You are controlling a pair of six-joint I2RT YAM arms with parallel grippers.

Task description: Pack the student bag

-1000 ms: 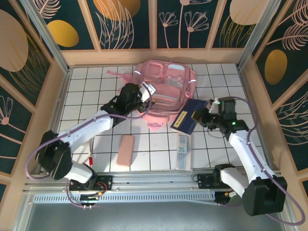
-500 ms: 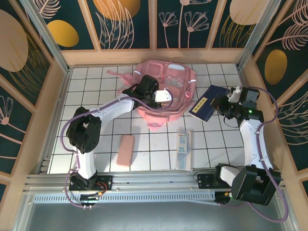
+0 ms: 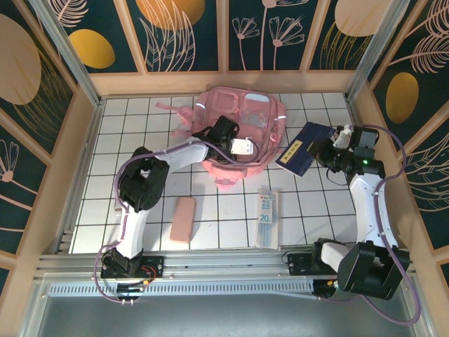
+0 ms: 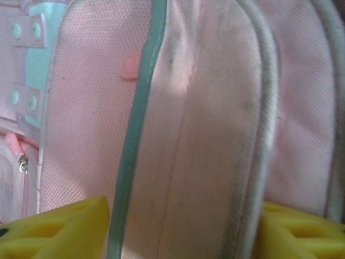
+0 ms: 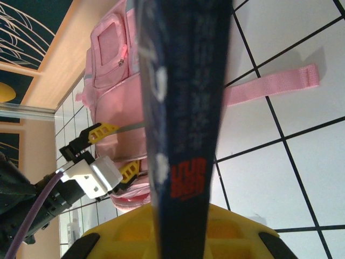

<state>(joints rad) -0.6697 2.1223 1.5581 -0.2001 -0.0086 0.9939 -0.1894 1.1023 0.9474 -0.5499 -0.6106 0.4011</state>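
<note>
The student bag (image 3: 242, 112) is a large pink backpack lying at the back middle of the tiled table. My left gripper (image 3: 242, 147) sits at its near edge. In the left wrist view a pink fold of the bag (image 4: 215, 108) with teal and grey piping spans the gap of my left gripper (image 4: 180, 221) and touches both yellow fingers (image 4: 54, 229). To the right of the bag, my right gripper (image 3: 330, 151) is shut on a dark blue book (image 3: 300, 149) held off the table, edge-on in the right wrist view (image 5: 183, 108). That view also takes in the bag (image 5: 110, 70) and the left gripper (image 5: 113, 151).
A small pink pencil case (image 3: 184, 219) lies front left of centre. A clear packet marked 20 (image 3: 266, 216) lies front right of centre. A pink strap (image 5: 269, 86) trails from the bag onto the tiles. Wooden walls (image 3: 84, 140) enclose the table.
The right gripper lifted the blue book off the tiles and carried it right, then held still. The left gripper pushed right along the bag's near edge and its jaws narrowed on the fold.
</note>
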